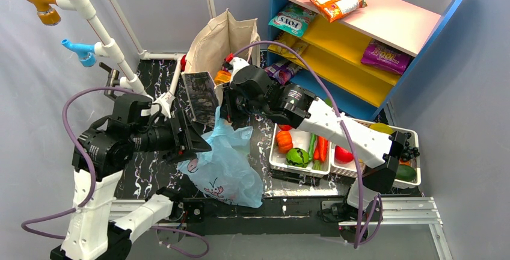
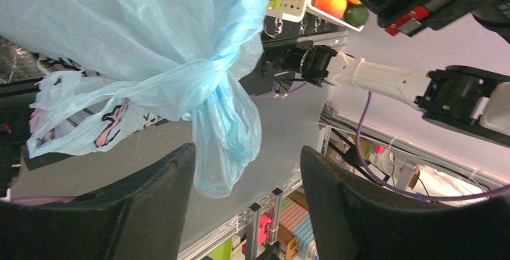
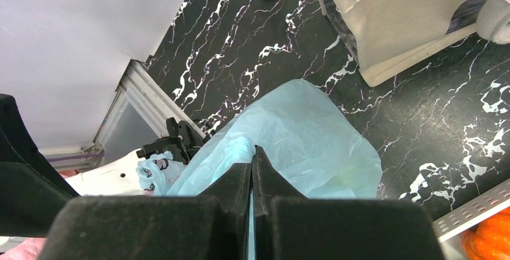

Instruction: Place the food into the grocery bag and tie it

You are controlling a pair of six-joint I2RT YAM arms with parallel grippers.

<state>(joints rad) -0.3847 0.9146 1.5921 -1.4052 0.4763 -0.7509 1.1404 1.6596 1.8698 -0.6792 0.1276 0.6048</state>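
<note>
The light-blue grocery bag (image 1: 227, 167) hangs in the middle, its bulk resting low near the table's front. In the left wrist view its neck is gathered into a knot (image 2: 198, 100), and a loose tail (image 2: 224, 151) dangles between my left gripper's (image 2: 248, 179) open fingers, close to the left finger (image 2: 153, 197). My left gripper (image 1: 201, 144) sits at the bag's upper left. My right gripper (image 3: 252, 159) is shut on a thin strip of the bag (image 3: 304, 133) and holds it up from above (image 1: 228, 118). More food (image 1: 297, 156) lies in the white trays (image 1: 273, 159) on the right.
A beige canvas tote (image 1: 219, 43) stands behind the bag, also in the right wrist view (image 3: 409, 13). A blue shelf (image 1: 361, 37) with snack packets fills the back right. A white pipe rack (image 1: 99, 28) with coloured fittings rises at the left.
</note>
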